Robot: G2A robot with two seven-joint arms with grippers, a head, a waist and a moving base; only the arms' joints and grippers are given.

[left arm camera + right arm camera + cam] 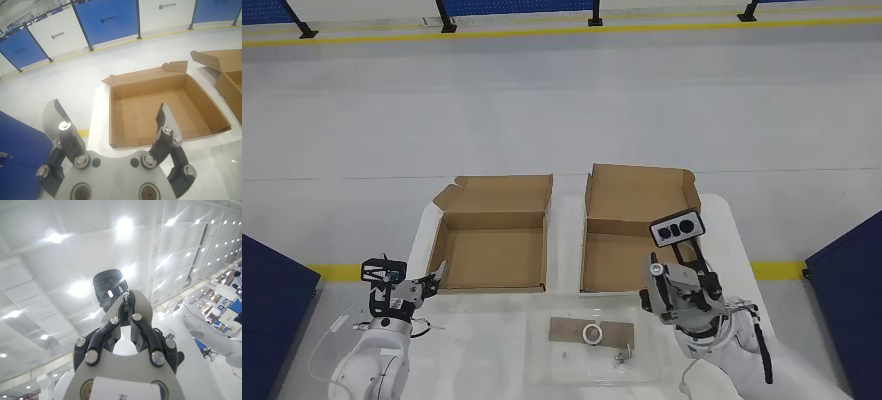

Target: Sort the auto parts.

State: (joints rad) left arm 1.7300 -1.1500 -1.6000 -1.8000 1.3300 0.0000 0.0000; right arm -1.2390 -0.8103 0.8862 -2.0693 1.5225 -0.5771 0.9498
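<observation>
The right tool (125, 298) clamps a small silver metal part above the right-hand open brown cardboard box (614, 262); the left tool (109, 106) gapes wide, well left of that box.

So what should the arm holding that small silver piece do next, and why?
Probably bring it down a little, into the right-hand box. The right arm has its jaws shut on the small silver piece and holds it up by that box's right edge. The box is open and looks empty, so setting it down there seems the likely step.
</observation>
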